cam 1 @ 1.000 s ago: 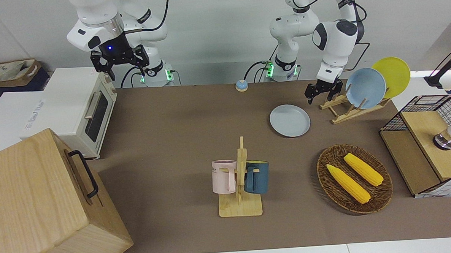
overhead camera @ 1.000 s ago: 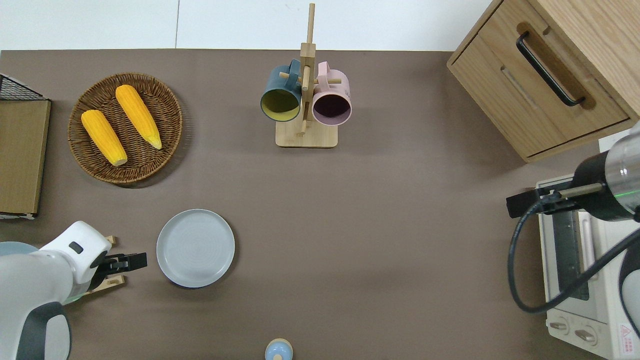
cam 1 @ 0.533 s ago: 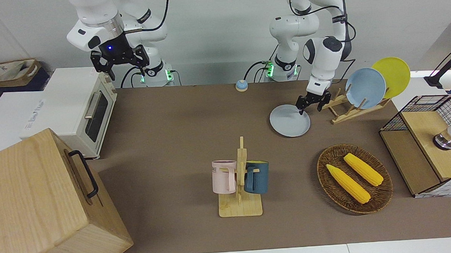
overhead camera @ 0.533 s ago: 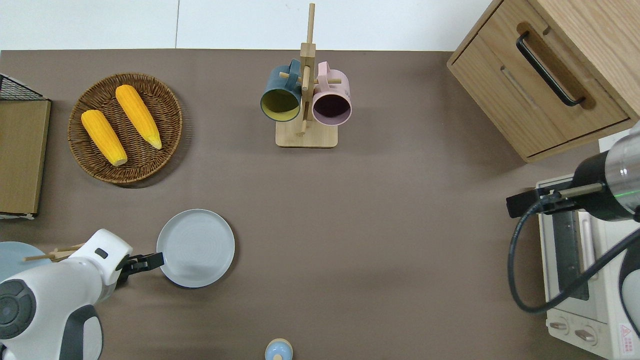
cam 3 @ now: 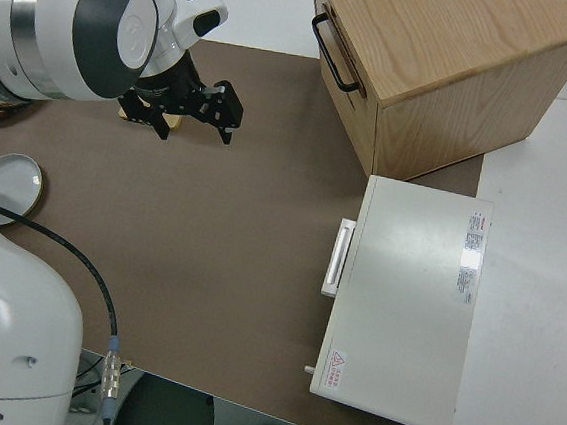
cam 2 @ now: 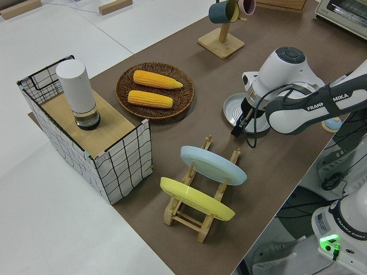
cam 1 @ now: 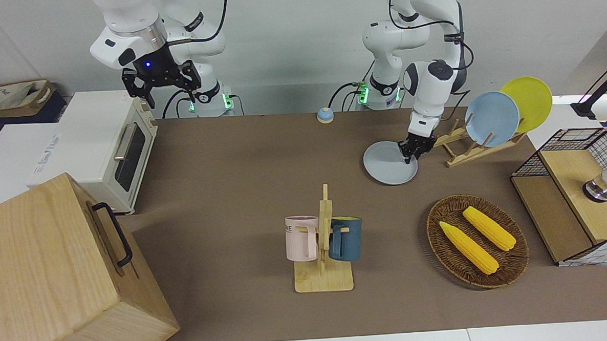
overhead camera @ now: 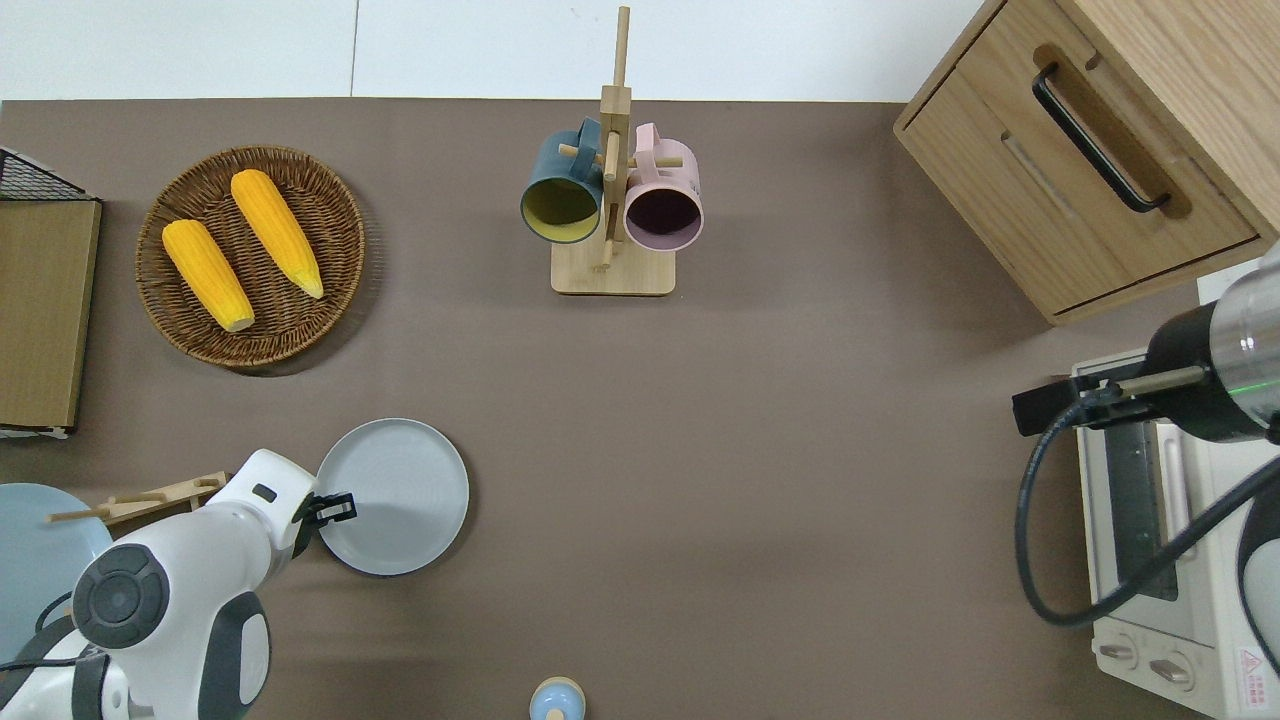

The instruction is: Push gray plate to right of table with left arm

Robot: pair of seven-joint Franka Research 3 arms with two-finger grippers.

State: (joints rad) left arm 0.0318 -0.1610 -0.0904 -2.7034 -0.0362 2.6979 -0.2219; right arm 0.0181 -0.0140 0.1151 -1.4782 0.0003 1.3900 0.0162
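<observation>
On the table, front view: the gray plate lies flat toward the left arm's end, just beside the wooden plate rack, with the left gripper down at its rim. Overhead, the fingers look nearly closed at the plate's edge, probably touching, gripping nothing. Side view's no clearer. The right gripper is parked, wide open.

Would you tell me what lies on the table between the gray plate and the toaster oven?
Nothing: the overhead view shows bare table from the gray plate to the toaster oven.
</observation>
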